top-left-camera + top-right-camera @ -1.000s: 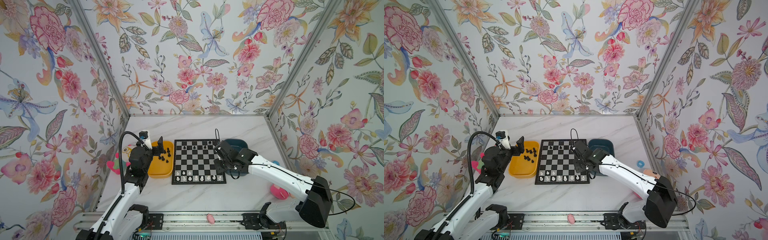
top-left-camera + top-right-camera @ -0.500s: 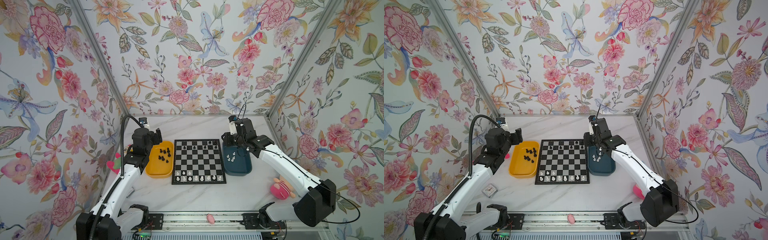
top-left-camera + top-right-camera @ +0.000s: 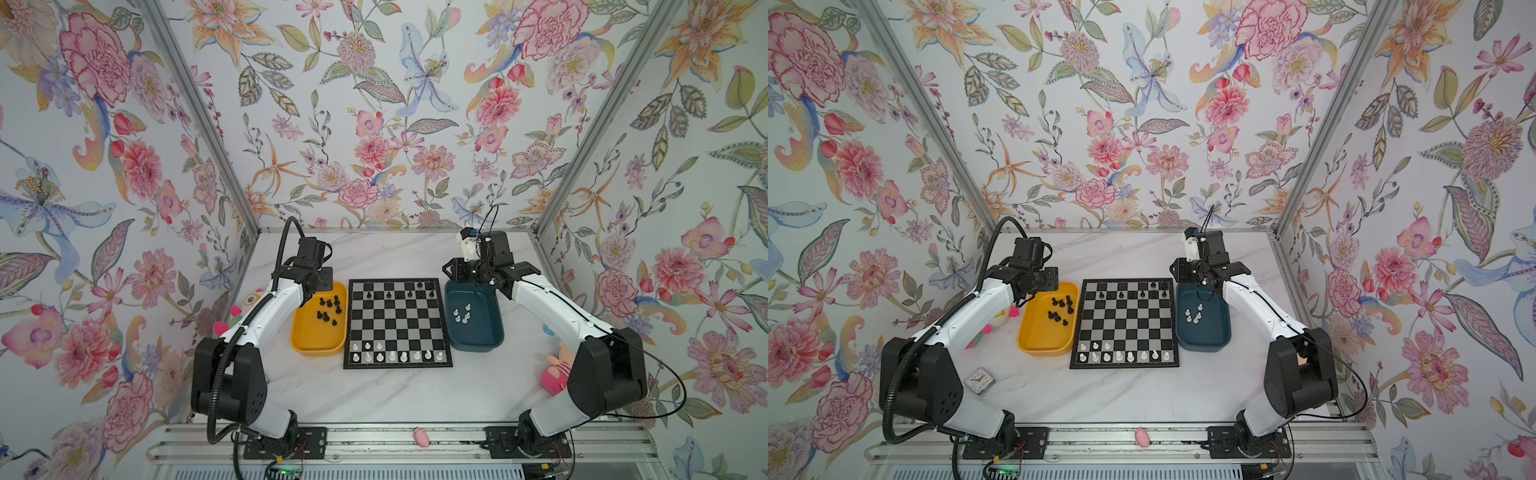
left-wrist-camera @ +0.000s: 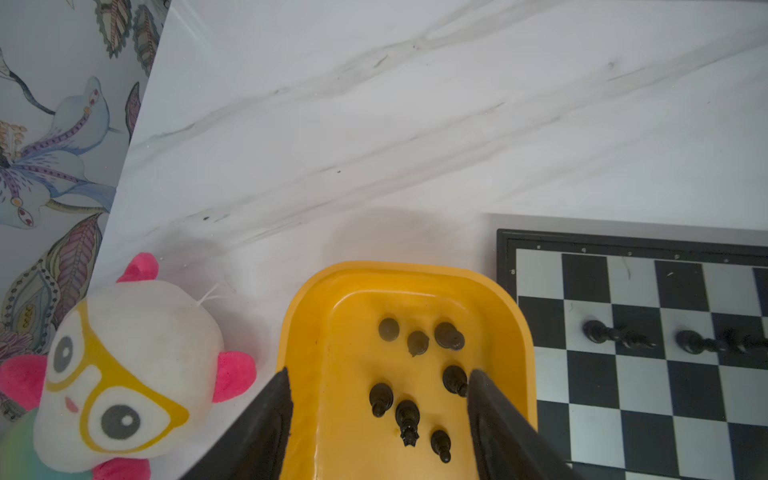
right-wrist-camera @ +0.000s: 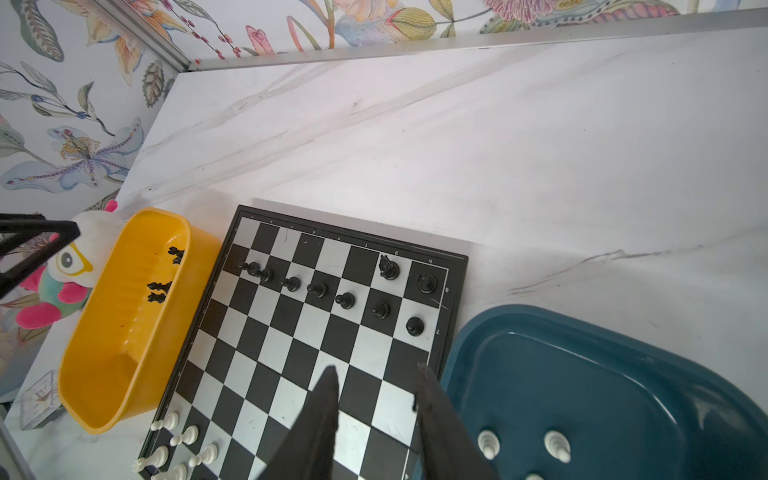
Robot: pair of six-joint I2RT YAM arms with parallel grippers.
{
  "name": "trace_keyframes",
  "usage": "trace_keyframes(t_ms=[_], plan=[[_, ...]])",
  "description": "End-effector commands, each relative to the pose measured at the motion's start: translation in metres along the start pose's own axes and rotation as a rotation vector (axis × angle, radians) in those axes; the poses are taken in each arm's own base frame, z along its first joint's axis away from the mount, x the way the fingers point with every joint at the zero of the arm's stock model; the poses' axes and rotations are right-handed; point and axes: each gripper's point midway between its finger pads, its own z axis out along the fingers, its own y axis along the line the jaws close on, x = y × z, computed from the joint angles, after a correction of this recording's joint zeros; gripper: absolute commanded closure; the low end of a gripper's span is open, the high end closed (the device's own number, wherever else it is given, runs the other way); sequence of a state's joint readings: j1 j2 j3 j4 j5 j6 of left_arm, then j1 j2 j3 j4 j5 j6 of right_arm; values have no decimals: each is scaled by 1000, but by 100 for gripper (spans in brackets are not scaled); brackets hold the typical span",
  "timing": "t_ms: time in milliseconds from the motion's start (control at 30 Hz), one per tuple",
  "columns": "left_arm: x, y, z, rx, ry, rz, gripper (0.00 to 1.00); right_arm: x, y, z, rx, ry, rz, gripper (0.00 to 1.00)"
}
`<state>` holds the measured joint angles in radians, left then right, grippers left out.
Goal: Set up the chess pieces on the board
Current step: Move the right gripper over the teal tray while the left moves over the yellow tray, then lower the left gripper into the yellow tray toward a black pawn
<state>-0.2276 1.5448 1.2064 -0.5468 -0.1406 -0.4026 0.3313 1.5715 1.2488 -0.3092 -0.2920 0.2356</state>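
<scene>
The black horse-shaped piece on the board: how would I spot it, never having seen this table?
Find the chessboard lying between a yellow tray and a dark blue tray. Its far row holds only two black pieces, in the corner beside the blue tray. The horse-headed piece stands one square in from the corner piece, which has a plain round top.

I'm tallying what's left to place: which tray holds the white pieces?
The dark blue tray, right of the board: white pieces sit in it. The yellow tray holds only black pieces.
</scene>
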Motion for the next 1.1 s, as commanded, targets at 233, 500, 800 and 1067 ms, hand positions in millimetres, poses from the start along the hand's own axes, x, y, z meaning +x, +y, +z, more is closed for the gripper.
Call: trace_keyframes(t_ms=[233, 500, 800, 1067], plan=[[39, 5, 18, -47, 137, 39, 32, 8, 4, 22, -64, 44, 35, 69], [61, 1, 25, -12, 162, 32, 35, 14, 2, 23, -51, 58, 41, 71], [58, -7, 11, 65, 107, 13, 40, 21, 0, 27, -41, 74, 51, 71], [58, -15, 10, 113, 92, 7, 42, 22, 0, 28, -33, 80, 49, 72]])
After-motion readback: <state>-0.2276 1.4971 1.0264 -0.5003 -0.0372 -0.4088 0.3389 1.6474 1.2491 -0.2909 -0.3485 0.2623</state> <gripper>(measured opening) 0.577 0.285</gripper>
